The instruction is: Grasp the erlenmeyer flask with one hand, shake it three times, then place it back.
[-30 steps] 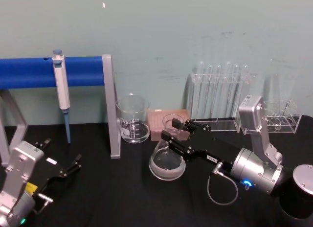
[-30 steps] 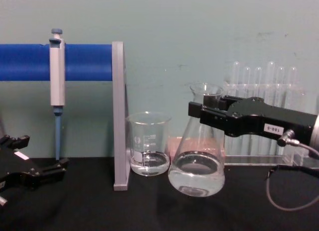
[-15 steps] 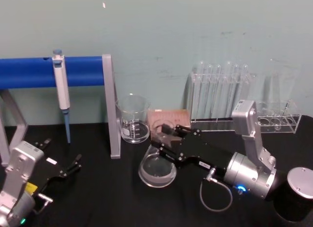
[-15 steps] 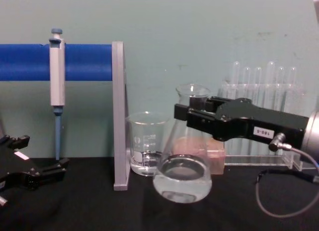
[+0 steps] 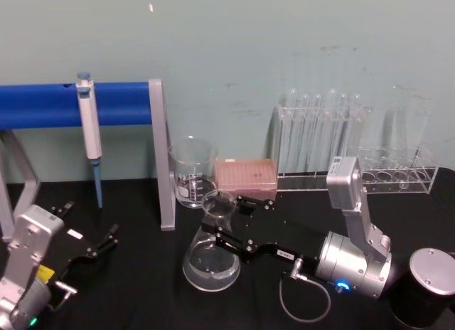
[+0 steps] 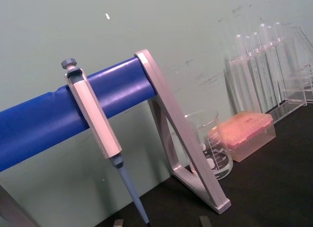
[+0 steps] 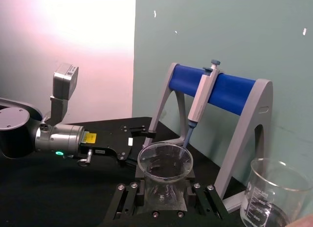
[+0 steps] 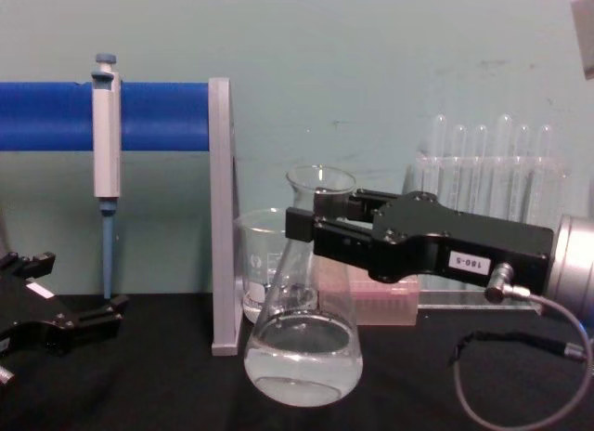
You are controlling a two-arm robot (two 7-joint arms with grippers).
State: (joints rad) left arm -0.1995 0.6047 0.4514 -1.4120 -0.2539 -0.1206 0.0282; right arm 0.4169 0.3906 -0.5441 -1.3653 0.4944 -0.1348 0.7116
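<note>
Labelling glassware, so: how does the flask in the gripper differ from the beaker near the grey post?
The erlenmeyer flask is conical with a narrow neck; the beaker is straight-walled. The right gripper clamps the flask's neck; the beaker stands free on the table. Both are clear glass.

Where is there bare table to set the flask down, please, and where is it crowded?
Bare black table lies between the left claw and the erlenmeyer flask held by the right claw, before the grey stand. Crowded along the wall: beaker, pink box, test-tube rack.
</note>
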